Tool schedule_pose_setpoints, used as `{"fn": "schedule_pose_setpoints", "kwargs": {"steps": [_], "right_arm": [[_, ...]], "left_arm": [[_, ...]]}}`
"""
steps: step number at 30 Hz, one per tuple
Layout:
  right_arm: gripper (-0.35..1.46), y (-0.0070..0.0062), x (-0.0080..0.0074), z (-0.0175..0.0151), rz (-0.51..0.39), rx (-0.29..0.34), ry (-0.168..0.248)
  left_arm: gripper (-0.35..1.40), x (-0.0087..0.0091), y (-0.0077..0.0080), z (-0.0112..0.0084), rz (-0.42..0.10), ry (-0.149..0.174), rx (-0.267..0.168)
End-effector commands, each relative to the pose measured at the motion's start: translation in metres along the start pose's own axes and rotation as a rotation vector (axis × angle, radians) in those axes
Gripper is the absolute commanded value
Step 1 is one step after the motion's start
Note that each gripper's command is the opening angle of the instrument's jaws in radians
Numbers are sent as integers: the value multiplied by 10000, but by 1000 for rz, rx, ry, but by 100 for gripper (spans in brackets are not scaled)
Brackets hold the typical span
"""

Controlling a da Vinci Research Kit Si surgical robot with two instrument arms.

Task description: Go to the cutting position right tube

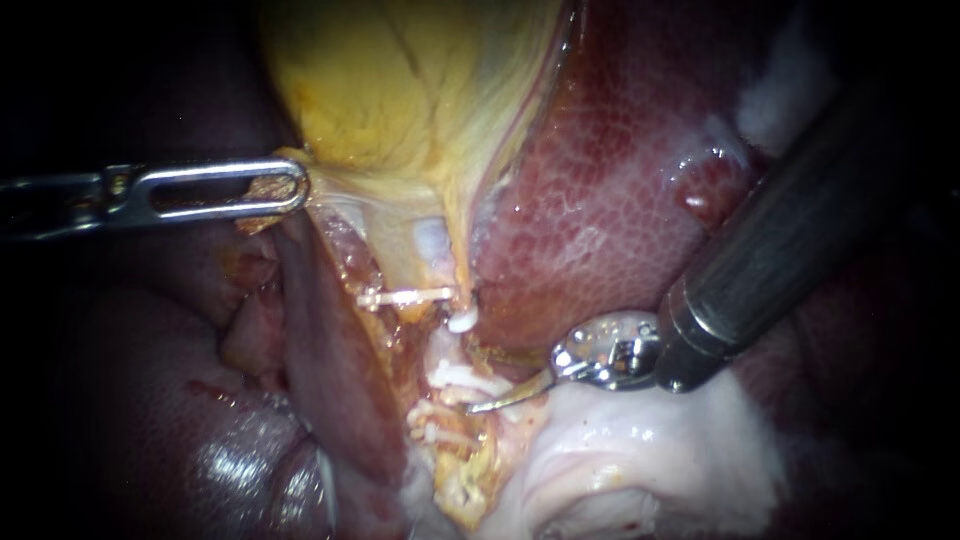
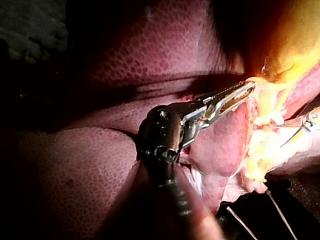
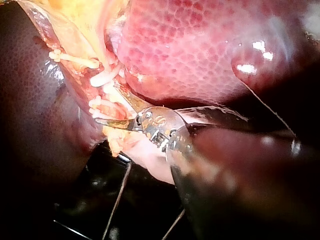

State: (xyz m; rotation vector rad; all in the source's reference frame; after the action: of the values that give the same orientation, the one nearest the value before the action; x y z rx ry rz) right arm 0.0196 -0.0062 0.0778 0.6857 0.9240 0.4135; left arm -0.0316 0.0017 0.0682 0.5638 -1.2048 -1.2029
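The right tube (image 1: 447, 352) is the pale strand running far to near below the gallbladder (image 1: 400, 80), just left of the liver (image 1: 600, 200) edge and crossed by white clips (image 1: 468, 378). Its long axis lies far to near. Your right instrument (image 1: 474, 382) meets it from the right, blades pointing left and so roughly square to it.

The blades are spread. The thin curved near blade lies by the nearer clips and the far blade just near of the upper clip (image 1: 462, 320), so the bare stretch of tube sits at or within their gap. You cannot tell whether either blade touches it. This instrument is by far the nearer of the two, and by the look of it only a slight advance to the left is wanted.

Your left instrument (image 1: 296, 190), well apart to the far left, pinches the gallbladder at its lower edge.

The right wrist view shows both blades diverging beside the clips, where the endoscope view gives only one clearly. The left wrist view shows the toothed jaws clamped on yellow tissue.
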Motion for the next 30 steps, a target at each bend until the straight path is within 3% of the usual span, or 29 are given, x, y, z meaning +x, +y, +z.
{"fn": "schedule_pose_setpoints", "kwargs": {"steps": [1,15,22,30], "right_arm": [[142,0,0,0,0,1,0],[142,-1,-1,-3,-1,3,-1],[142,-2,1,-28,2,15,-3],[140,6,2,-47,8,23,-5]], "left_arm": [[-35,0,0,0,0,0,0],[-35,0,0,-1,0,0,0],[-35,0,-1,-2,0,0,0],[-35,0,-1,-2,0,0,0]]}}
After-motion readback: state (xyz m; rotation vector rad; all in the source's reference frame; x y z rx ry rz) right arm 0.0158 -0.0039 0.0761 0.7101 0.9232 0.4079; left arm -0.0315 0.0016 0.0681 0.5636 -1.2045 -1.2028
